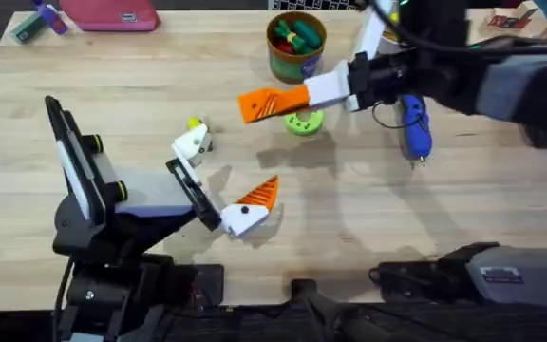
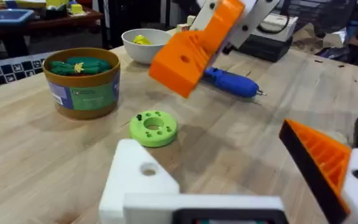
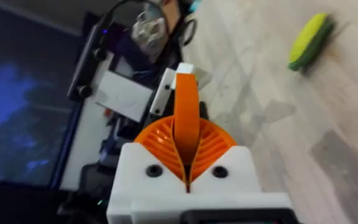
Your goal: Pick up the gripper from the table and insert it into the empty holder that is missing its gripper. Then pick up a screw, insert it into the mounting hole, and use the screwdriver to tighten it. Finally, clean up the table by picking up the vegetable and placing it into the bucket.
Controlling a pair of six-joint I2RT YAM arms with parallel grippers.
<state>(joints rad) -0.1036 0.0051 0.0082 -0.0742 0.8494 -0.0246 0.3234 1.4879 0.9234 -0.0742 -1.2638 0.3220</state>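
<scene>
Right gripper (image 1: 319,93) is pinching the orange gripper (image 1: 266,103). In the wrist view you're seeing both ribbed pads pressed flat on it, with the wedge sticking out past the tips. It's hanging above the table (image 1: 463,218), over the green disc (image 1: 304,122) and just in front of the bucket (image 1: 295,46). The left gripper (image 1: 224,176) is sitting spread wide. One side is wearing its orange wedge and the other is the bare white holder (image 1: 193,144), which is waiting with its mounting hole facing up.

Handling-wise, I'm guessing that wedge is hard printed plastic: light, stiff and a bit slick on the smooth faces. It won't squash, but it could twist in the pinch if you're bumping it against the holder. You're holding it by the slim end, which is leaving the thick end free to slide in, so that grip looks about right.

The screwdriver (image 1: 414,128) is lying on the table under the right arm. The vegetable (image 1: 196,123) is sitting right beside the holder, so watch you're not knocking it.
</scene>
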